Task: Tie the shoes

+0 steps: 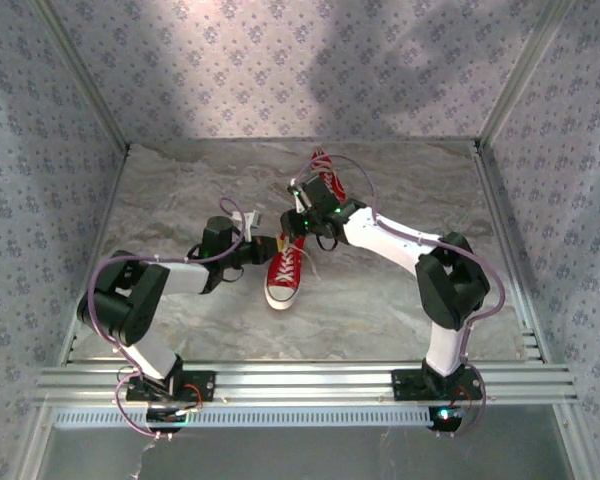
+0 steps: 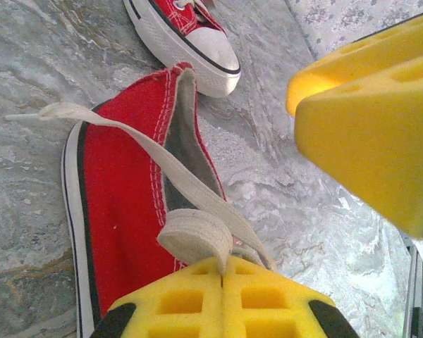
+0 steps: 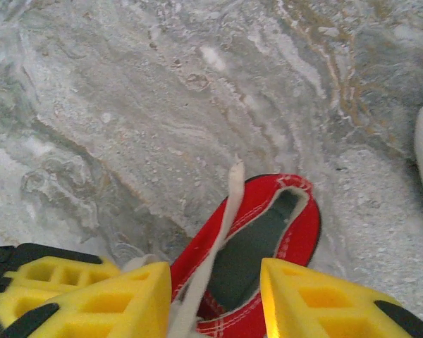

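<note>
Left gripper [image 2: 223, 278] clamps the lace [image 2: 162, 169] at 6 o'clock; right gripper [image 3: 215, 285] fingers stand apart, so the lace may drop slack.

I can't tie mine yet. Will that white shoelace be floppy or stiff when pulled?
Probably floppy: the lace folds over where the left claw pinches it. Likely light, since it lies flat like ribbon across the shoe.

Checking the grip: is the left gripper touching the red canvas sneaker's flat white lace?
Touching. Left wrist view shows the left gripper pinched shut on the white lace.
</note>
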Tool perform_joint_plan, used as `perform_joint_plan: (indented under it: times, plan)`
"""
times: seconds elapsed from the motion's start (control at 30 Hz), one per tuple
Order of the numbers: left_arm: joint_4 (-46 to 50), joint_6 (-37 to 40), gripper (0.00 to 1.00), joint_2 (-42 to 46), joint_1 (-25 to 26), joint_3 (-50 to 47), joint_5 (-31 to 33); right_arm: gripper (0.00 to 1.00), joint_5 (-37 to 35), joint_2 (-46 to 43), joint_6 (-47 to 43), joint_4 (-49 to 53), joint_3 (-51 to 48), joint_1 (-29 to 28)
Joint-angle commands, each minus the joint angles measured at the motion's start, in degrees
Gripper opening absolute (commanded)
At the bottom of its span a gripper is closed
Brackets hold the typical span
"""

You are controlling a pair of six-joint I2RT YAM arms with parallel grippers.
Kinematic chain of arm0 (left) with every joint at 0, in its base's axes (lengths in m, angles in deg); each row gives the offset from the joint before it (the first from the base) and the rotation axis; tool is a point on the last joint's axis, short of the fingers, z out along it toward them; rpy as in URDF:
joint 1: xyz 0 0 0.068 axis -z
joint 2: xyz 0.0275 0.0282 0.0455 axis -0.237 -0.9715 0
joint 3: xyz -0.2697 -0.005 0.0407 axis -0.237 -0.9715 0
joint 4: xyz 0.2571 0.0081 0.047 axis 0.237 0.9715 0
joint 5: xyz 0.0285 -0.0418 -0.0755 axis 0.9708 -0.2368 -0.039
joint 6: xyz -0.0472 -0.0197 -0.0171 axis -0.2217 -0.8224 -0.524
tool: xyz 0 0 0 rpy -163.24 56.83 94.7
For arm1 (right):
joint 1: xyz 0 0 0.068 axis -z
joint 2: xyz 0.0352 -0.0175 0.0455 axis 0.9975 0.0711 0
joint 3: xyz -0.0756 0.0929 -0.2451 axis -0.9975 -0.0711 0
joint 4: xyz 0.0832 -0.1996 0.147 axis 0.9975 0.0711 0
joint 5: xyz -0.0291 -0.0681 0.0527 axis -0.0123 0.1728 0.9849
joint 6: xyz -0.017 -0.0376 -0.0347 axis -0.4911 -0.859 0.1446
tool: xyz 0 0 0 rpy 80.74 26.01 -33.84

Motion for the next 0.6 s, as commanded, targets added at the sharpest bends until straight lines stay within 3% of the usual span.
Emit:
perform_joint_plan:
  times: [0.0, 0.57]
  plan:
    - [-2.6, 0.9, 0.0, 0.8, 0.4, -0.4, -1.3, 0.39, 0.3, 0.6, 2.1, 0.7, -0.9, -0.4]
    - [-2.1, 1.0, 0.0, 1.6, 0.4, -0.5, -0.4, 0.37, 1.4, 1.8, 2.8, 1.7, -3.6, -1.4]
